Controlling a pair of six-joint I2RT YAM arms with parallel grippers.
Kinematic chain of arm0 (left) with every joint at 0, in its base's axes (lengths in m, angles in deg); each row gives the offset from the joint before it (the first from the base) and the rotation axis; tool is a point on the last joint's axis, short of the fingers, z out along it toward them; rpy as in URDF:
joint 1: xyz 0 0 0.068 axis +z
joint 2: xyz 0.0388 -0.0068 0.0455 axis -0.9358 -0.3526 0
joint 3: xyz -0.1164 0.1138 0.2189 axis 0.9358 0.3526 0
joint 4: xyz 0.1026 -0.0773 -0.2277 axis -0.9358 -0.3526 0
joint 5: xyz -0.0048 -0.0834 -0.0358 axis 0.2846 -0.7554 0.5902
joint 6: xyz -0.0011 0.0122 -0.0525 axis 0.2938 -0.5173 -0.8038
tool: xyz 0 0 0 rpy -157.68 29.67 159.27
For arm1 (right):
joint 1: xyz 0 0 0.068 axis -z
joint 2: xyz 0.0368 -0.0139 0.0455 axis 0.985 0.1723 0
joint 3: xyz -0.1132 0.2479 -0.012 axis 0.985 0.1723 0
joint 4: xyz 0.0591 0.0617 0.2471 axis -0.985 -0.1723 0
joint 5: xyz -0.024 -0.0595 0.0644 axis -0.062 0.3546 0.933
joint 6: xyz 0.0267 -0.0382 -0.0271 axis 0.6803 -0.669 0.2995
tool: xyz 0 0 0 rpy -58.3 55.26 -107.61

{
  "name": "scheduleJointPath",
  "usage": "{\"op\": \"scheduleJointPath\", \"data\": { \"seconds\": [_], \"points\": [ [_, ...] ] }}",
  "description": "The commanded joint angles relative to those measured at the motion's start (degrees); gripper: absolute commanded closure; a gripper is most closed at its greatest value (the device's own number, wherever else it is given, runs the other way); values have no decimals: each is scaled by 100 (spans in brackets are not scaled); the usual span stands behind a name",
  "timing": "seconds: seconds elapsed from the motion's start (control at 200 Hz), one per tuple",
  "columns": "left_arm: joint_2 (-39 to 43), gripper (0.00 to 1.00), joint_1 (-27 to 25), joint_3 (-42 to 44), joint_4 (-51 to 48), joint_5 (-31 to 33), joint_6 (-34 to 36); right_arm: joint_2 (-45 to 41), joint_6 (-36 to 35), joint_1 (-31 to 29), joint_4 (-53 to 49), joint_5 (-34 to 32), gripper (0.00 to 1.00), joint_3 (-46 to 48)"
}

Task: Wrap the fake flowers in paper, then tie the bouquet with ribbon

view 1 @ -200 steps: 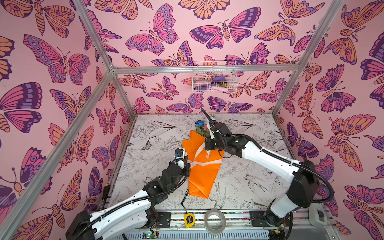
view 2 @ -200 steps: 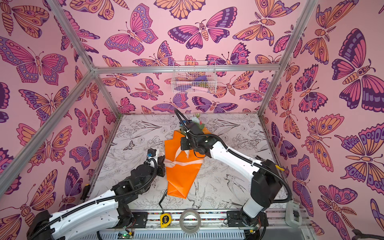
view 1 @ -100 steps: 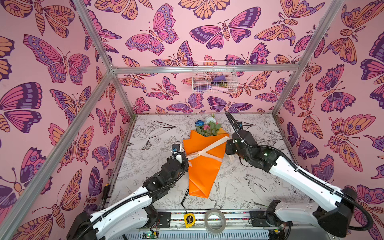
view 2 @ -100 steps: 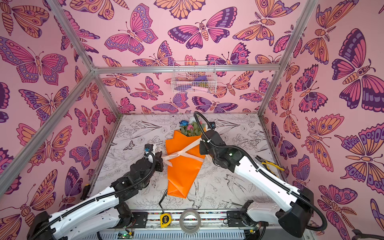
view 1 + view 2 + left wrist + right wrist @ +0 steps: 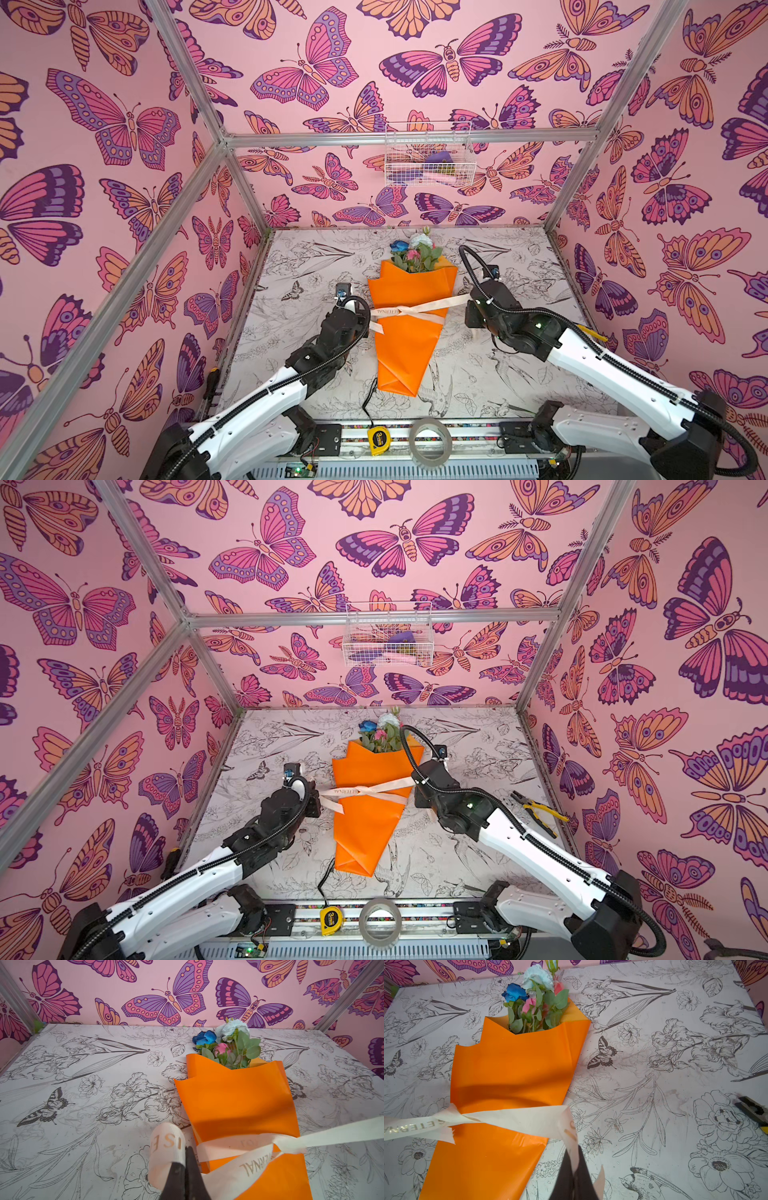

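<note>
You are clamping the cream printed ribbon (image 5: 401, 309), crossed over the orange-wrapped bouquet of fake flowers (image 5: 411, 286), in left pincer (image 5: 185, 1152) and right pincer (image 5: 576, 1159); cinching seemingly remaining.

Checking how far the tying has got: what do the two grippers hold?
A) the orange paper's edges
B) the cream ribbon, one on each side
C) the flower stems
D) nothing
B: the wrist views show the left gripper and right gripper each shut on the cream ribbon, which crosses over the bouquet.
</note>
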Motion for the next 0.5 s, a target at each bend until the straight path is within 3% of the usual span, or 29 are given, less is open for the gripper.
{"op": "scheduleJointPath", "data": {
  "seconds": [0.0,0.496],
  "points": [
    [-49,100,234,-24,-165,-63,15,-33,321,60,-368,-231,100,63],
    [-940,100,433,-16,431,1108,1552,605,682,150,-889,-212,100,-46]
  ]
}}
